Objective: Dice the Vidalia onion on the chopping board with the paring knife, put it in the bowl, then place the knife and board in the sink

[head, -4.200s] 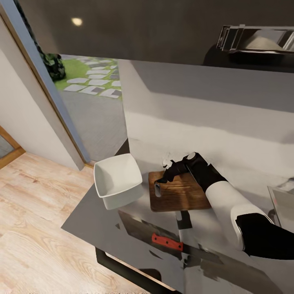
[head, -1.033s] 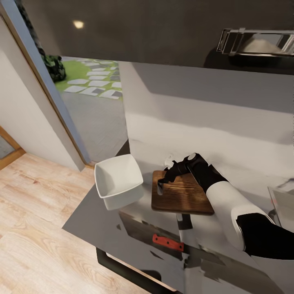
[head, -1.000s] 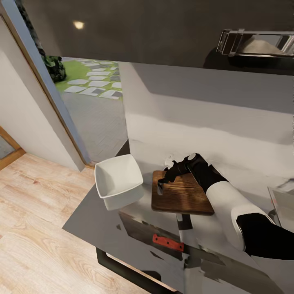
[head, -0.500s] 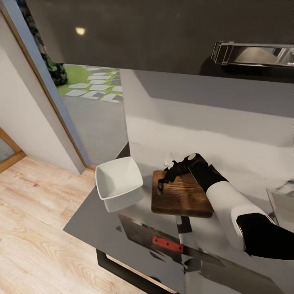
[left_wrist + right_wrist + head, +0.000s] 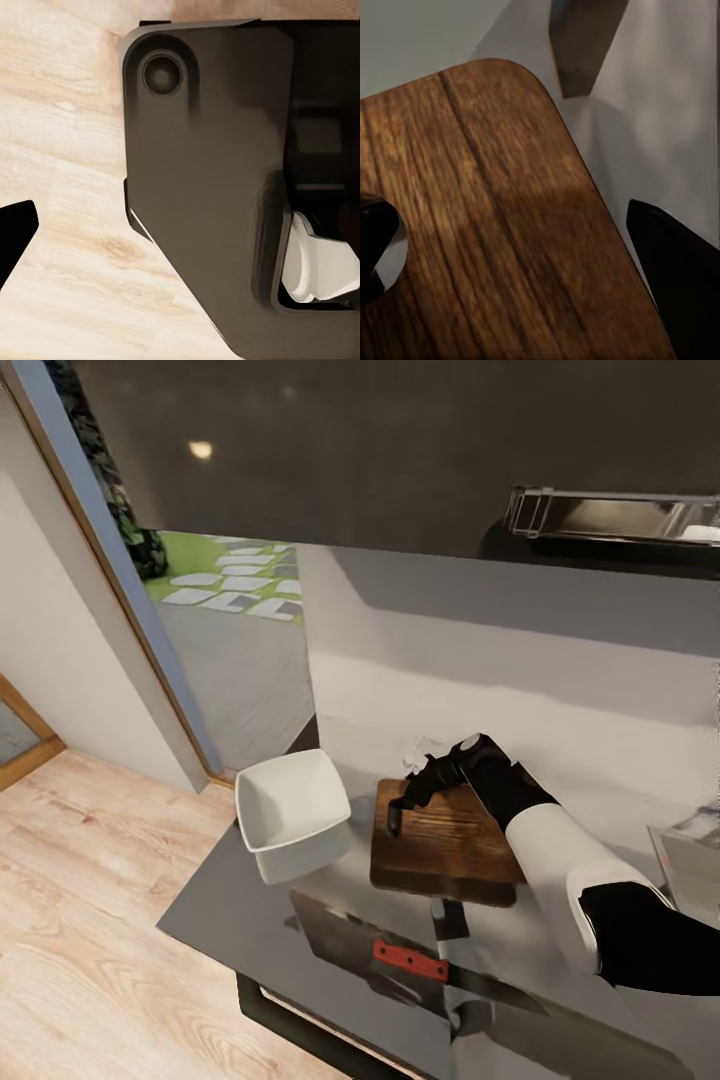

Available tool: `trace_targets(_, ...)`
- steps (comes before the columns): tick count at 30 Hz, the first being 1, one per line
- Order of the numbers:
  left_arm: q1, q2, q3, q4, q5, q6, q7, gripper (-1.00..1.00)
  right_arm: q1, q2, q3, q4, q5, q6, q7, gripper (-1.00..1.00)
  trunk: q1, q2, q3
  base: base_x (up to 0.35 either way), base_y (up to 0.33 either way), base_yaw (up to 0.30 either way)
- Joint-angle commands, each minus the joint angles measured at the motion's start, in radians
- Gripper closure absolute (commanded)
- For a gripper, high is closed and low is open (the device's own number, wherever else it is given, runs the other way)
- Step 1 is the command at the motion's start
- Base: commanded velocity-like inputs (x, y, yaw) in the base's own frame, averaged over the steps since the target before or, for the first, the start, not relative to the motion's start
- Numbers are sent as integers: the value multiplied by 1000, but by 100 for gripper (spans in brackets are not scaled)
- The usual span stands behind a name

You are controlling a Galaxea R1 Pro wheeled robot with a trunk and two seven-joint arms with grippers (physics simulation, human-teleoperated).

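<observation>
The chopping board (image 5: pixel 446 844) lay on the countertop (image 5: pixel 250 905), right of the bowl (image 5: pixel 292 812), knife (image 5: pixel 455 974) nearer, and you had your right gripper (image 5: pixel 397 810) pinching its far-left handle corner.

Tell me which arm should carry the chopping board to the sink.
Right, probably. Its claw is already at the chopping board, at the slot end, and the wrist view shows the wood close up. The left wrist view looks at floor.
</observation>
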Motion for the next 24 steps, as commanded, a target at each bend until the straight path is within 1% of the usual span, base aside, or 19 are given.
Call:
trace_targets(1, 0, 0, -1, 0, 1, -3, -1, -100, -1, 0, -1, -4, 3, 15, 4, 100, 0, -2, 0, -59, 0, 0)
trace_targets(4, 0, 0, -1, 0, 1, -3, -1, -100, -1, 0, -1, -18, 3, 48, 4, 100, 0, -2, 5, -88, 0, 0)
trace_targets(5, 0, 0, -1, 0, 1, -3, -1, -100, -1, 0, -2, -24, 3, 73, 4, 100, 0, -2, 6, -111, 0, 0)
trace_targets(8, 0, 0, -1, 0, 1, -3, -1, -100, -1, -2, -2, -28, 3, 110, 3, 100, 0, -2, 11, -151, 0, 0)
trace_targets(10, 0, 0, -1, 0, 1, -3, -1, -100, -1, -9, -3, -29, 3, 118, 3, 100, 0, -2, 14, -229, 0, 0)
trace_targets(13, 0, 0, -1, 0, 1, -3, -1, -100, -1, -28, -6, -30, 3, 127, 3, 100, 0, -2, 19, -270, 0, 0)
trace_targets(17, 0, 0, -1, 0, 1, -3, -1, -100, -1, -41, -8, -38, 1, 132, 3, 100, 0, -2, 26, -289, 0, 0)
trace_targets(20, 0, 0, -1, 0, 1, -3, -1, -100, -1, -46, -9, -61, 1, 168, 3, 100, 0, -2, 31, -284, 0, 0)
trace_targets(22, 0, 0, -1, 0, 1, -3, -1, -100, -1, -49, -22, -87, 0, 216, 2, 100, 0, -2, 34, -264, 0, 0)
trace_targets(24, 0, 0, -1, 1, 1, -3, -1, -100, -1, -52, -51, -111, 0, 247, 1, 100, 0, -2, 37, -238, 0, -24)
